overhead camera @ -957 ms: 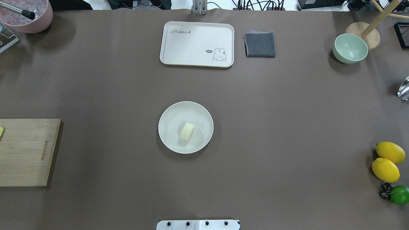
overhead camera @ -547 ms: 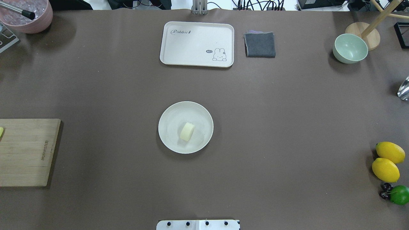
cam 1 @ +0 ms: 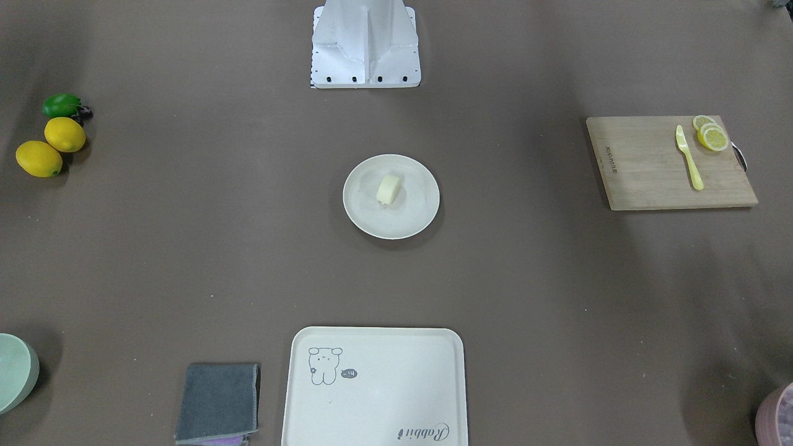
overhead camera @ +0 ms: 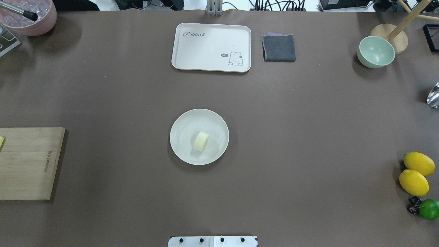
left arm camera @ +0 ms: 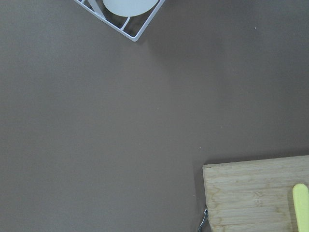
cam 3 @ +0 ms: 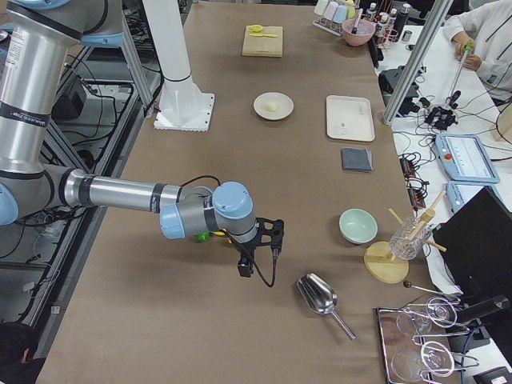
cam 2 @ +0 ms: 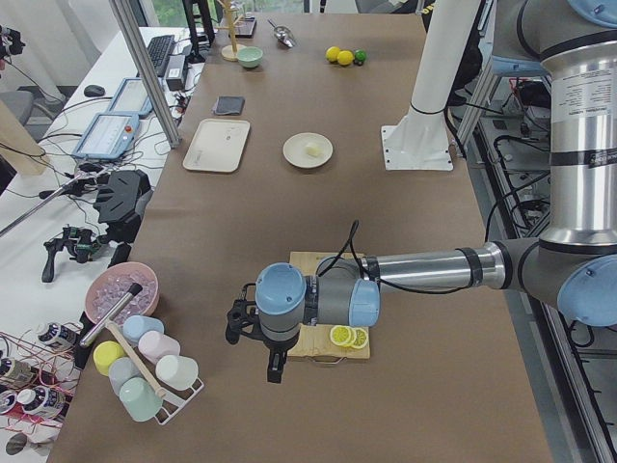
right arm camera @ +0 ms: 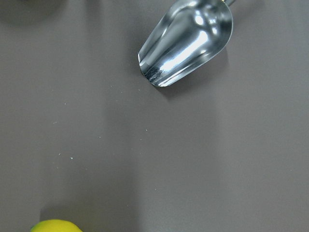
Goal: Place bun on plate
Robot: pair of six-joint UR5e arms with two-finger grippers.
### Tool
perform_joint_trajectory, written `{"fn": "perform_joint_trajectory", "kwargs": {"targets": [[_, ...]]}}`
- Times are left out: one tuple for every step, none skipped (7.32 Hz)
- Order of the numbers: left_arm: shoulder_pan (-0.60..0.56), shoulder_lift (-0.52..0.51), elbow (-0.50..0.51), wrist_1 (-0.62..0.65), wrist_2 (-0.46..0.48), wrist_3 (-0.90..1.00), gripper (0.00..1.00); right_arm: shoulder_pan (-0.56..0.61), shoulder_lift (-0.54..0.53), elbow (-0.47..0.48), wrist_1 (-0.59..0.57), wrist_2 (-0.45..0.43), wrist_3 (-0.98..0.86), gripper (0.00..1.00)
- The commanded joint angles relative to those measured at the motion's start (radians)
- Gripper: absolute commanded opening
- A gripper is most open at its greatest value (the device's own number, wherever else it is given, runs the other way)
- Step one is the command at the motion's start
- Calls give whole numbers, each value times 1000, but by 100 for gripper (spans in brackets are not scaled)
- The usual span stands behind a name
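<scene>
The bun, a small pale cream lump, lies on the round off-white plate in the middle of the table, a little toward the robot from the plate's centre. The same bun on the plate shows in the front-facing view. No gripper touches either. My left gripper hangs far off over the table's left end beside the cutting board, and my right gripper hangs over the right end near the lemons. Both show only in the side views, and both are open.
A cream tray and a folded grey cloth lie at the far edge. A green bowl, two lemons and a lime sit at the right. A cutting board lies left; a metal scoop lies below the right wrist.
</scene>
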Motion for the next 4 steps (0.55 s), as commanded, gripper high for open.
{"fn": "perform_joint_trajectory", "kwargs": {"targets": [[0, 10, -3, 0, -3, 2, 98, 0, -3, 0, 0, 0, 0, 100], [0, 11, -3, 0, -1, 2, 98, 0, -3, 0, 0, 0, 0, 100], [0, 11, -2, 0, 0, 5, 98, 0, -3, 0, 0, 0, 0, 100], [0, 11, 1, 0, -3, 3, 98, 0, -3, 0, 0, 0, 0, 100]]}}
